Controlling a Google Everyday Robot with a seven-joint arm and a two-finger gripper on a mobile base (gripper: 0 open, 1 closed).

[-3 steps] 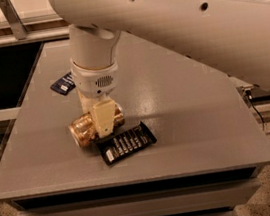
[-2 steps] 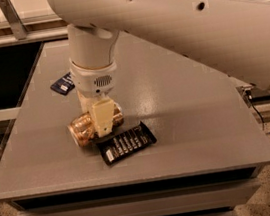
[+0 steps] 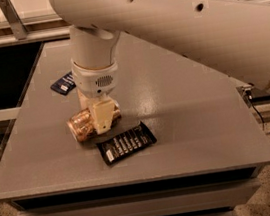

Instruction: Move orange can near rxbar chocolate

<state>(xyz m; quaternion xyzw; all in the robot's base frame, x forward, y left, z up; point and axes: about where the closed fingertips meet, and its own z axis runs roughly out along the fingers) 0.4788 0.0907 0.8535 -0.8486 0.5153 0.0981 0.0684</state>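
My gripper (image 3: 101, 119) is down low on the worktop (image 3: 192, 121), left of its middle, pointing straight down from my white wrist housing (image 3: 96, 80). It is open around the orange can (image 3: 81, 126). One pale finger (image 3: 102, 116) shows on the near side of the can's body, and the other is hidden behind the can.

The orange can lies on its side, its silver end facing left and slightly toward the camera, with its right part covered by my gripper. I cannot tell whether it rests on the worktop or is just above it.

Just beside the can, to the front and right, lies the rxbar chocolate (image 3: 126, 142). It is flat, its white text lines face up, and it is turned at a slant. There is a narrow strip of grey surface between the two, so they are near but apart.

Behind my wrist, toward the back left of the worktop, a dark blue wrapper bar (image 3: 62, 84) lies flat, partly hidden by the housing.

My arm (image 3: 189, 31) runs up and away to the right, across the top of the view.
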